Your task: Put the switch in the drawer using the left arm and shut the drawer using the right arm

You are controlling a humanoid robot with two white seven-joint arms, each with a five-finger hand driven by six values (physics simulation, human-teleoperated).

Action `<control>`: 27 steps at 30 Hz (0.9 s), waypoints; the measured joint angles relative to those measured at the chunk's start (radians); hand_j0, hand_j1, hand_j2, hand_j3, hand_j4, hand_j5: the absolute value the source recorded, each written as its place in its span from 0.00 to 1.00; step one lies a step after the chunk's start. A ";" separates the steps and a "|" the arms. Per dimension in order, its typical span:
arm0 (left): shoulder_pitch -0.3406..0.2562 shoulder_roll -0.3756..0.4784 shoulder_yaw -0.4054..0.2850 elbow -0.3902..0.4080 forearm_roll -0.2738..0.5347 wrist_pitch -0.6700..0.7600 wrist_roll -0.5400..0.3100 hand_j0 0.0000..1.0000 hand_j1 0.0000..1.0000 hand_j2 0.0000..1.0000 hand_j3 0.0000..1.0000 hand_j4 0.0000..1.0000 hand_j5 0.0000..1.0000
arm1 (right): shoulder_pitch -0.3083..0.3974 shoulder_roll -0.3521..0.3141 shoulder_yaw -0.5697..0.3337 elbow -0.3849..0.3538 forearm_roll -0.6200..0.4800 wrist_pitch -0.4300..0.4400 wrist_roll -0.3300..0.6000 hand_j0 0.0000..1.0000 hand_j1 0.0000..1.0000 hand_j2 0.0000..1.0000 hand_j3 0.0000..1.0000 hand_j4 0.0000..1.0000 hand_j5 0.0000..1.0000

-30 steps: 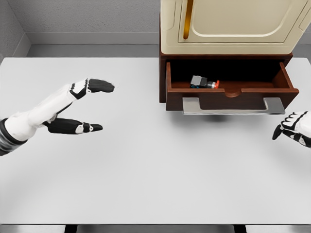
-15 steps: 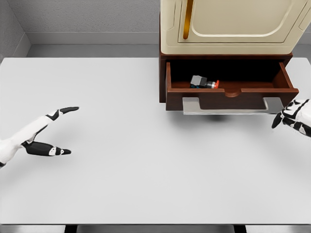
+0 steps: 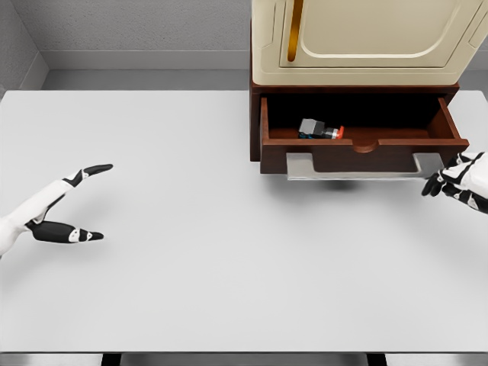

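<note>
Since a second ago your left hand (image 3: 53, 210) has pulled back from the middle-left of the surface (image 3: 229, 267) toward its left edge, so that now only the hand and a short stretch of white forearm show at the picture's left border; over the last half second it has barely shifted. Its fingers (image 3: 95, 168) are spread and released, holding nothing, with the thumb pointing right below the outstretched upper fingers. Your right hand (image 3: 457, 183) has risen from the right edge of the surface and now sits just beside the right end of the drawer handle (image 3: 366, 165), at the right border of the picture. Its fingers look curled, but you cannot tell from this view whether they touch the handle or close on anything. You can see the switch (image 3: 319, 129) lying on its side inside the drawer (image 3: 362, 149), left of the drawer's middle, its grey body to the left and its red tip pointing right. It has not moved across the three frames. The drawer stands pulled out over the far right part of the surface, its brown front panel facing you, the grey handle along its lower edge. Above it sits the cream cabinet (image 3: 358, 38) with a gold vertical handle (image 3: 295, 30) on its door.
</note>
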State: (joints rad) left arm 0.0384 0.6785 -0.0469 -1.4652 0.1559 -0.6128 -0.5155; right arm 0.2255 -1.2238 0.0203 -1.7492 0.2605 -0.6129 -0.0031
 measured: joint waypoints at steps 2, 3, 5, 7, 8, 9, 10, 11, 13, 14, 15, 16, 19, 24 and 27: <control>0.000 -0.003 0.001 0.001 0.000 0.000 0.000 1.00 1.00 1.00 1.00 1.00 1.00 | -0.002 0.006 0.000 0.000 0.002 0.000 0.000 0.60 0.60 0.60 0.60 0.60 0.60; 0.000 -0.004 0.002 0.001 0.000 0.000 0.000 1.00 1.00 1.00 1.00 1.00 1.00 | -0.002 0.008 -0.001 0.000 0.002 0.000 0.000 0.60 0.60 0.60 0.60 0.60 0.60; 0.000 -0.006 0.002 0.001 0.000 0.000 0.000 1.00 1.00 1.00 1.00 1.00 1.00 | -0.008 0.011 0.001 -0.001 0.013 0.000 0.000 0.60 0.60 0.60 0.60 0.60 0.60; 0.000 -0.007 0.002 0.002 0.000 0.000 0.000 1.00 1.00 1.00 1.00 1.00 1.00 | -0.023 0.019 0.002 -0.002 0.016 0.000 0.002 0.60 0.60 0.60 0.60 0.60 0.60; 0.000 -0.007 0.002 0.002 0.000 0.000 0.000 1.00 1.00 1.00 1.00 1.00 1.00 | -0.035 0.023 0.007 -0.002 0.030 -0.001 0.003 0.55 0.55 0.55 0.55 0.55 0.55; 0.000 -0.007 0.002 0.002 -0.001 0.000 0.000 1.00 1.00 1.00 1.00 1.00 1.00 | -0.040 0.025 0.011 -0.002 0.022 0.000 0.002 0.49 0.49 0.49 0.49 0.49 0.49; 0.000 -0.007 0.002 0.002 -0.001 0.000 0.000 1.00 1.00 1.00 1.00 1.00 1.00 | -0.043 0.026 0.015 -0.001 0.019 0.000 0.002 0.48 0.48 0.48 0.48 0.48 0.48; 0.000 -0.008 0.003 0.002 -0.001 0.000 0.000 1.00 1.00 1.00 1.00 1.00 1.00 | -0.043 0.025 0.017 0.001 0.011 0.000 0.002 0.48 0.48 0.48 0.48 0.48 0.48; 0.000 -0.008 0.002 0.002 -0.001 0.000 0.000 1.00 1.00 1.00 1.00 1.00 1.00 | -0.041 0.020 0.021 0.006 -0.004 0.000 0.001 0.46 0.46 0.46 0.46 0.46 0.46; 0.000 -0.008 0.002 0.002 -0.001 0.000 0.000 1.00 1.00 1.00 1.00 1.00 1.00 | -0.043 0.019 0.025 0.017 0.001 0.000 0.001 0.41 0.41 0.41 0.41 0.41 0.41; 0.000 -0.008 0.002 0.002 -0.002 0.000 0.000 1.00 1.00 1.00 1.00 1.00 1.00 | -0.043 0.017 0.026 0.035 -0.002 0.000 0.000 0.38 0.38 0.38 0.38 0.38 0.38; 0.000 -0.008 0.002 0.002 -0.002 0.000 0.000 1.00 1.00 1.00 1.00 1.00 1.00 | -0.045 0.014 0.024 0.054 -0.007 0.001 0.000 0.38 0.38 0.38 0.38 0.38 0.38; 0.000 -0.008 0.002 0.002 -0.002 0.000 0.000 1.00 1.00 1.00 1.00 1.00 1.00 | -0.040 0.000 0.018 0.089 -0.017 0.001 0.000 0.38 0.38 0.38 0.38 0.38 0.38; 0.000 -0.008 0.002 0.002 -0.002 0.000 0.000 1.00 1.00 1.00 1.00 1.00 1.00 | -0.032 -0.015 0.017 0.105 -0.021 0.002 0.000 0.38 0.38 0.38 0.38 0.38 0.38; 0.000 -0.008 0.002 0.002 -0.002 0.000 0.000 1.00 1.00 1.00 1.00 1.00 1.00 | -0.041 -0.016 0.019 0.101 -0.015 0.002 0.000 0.38 0.38 0.38 0.38 0.38 0.38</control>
State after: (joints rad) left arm 0.0383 0.6708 -0.0446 -1.4629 0.1543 -0.6128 -0.5156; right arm 0.1841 -1.2401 0.0393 -1.6479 0.2458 -0.6112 -0.0030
